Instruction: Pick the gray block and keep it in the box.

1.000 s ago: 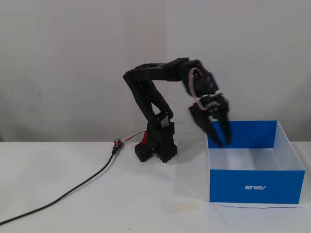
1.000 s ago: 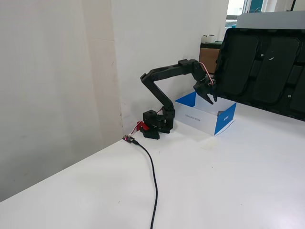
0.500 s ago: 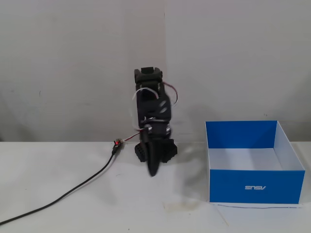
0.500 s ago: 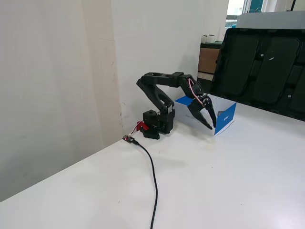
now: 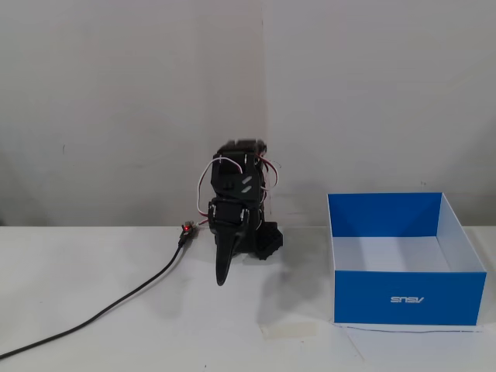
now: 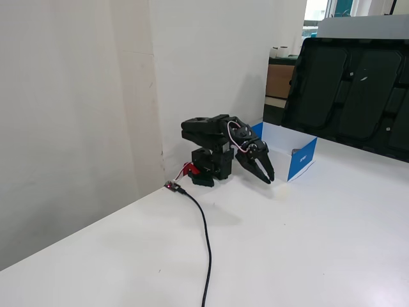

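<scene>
The gray block shows partly in the box in one fixed view. The blue box [image 5: 403, 298] with a white interior stands open on the table at the right, its ASUS logo upside down on the front; it also shows behind the arm [image 6: 301, 158]. Part of the box floor is hidden by its walls. My gripper [image 5: 222, 277] hangs folded in front of the arm's base, tips pointing down at the table, left of the box. It shows from the side in the other fixed view [image 6: 266, 180]. The jaws look shut and hold nothing.
A black cable [image 5: 116, 306] runs from the arm's base to the front left of the table. A flat pale tape strip [image 5: 287, 329] lies on the table just left of the box's front corner. A wall stands behind the arm.
</scene>
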Controlling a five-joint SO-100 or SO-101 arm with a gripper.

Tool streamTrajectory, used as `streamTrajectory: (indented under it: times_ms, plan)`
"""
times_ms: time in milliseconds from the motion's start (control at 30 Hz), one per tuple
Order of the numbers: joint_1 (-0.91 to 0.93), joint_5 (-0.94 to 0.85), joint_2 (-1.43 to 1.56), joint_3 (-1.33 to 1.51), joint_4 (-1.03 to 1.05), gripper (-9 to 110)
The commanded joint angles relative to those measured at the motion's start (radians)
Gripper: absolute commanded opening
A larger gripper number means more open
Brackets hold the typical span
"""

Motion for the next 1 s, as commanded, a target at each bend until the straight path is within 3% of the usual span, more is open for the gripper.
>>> streamTrajectory:
  times_ms: [0,433,567,967]
  plan:
    - [0.006,0.008,0.247,0.08,0.086,0]
    - [0.002,0.032,0.324,0.176,0.193,0]
    - [0.014,0.032,0.324,0.176,0.201,5]
    - [0.009,0.032,0.324,0.176,0.201,2]
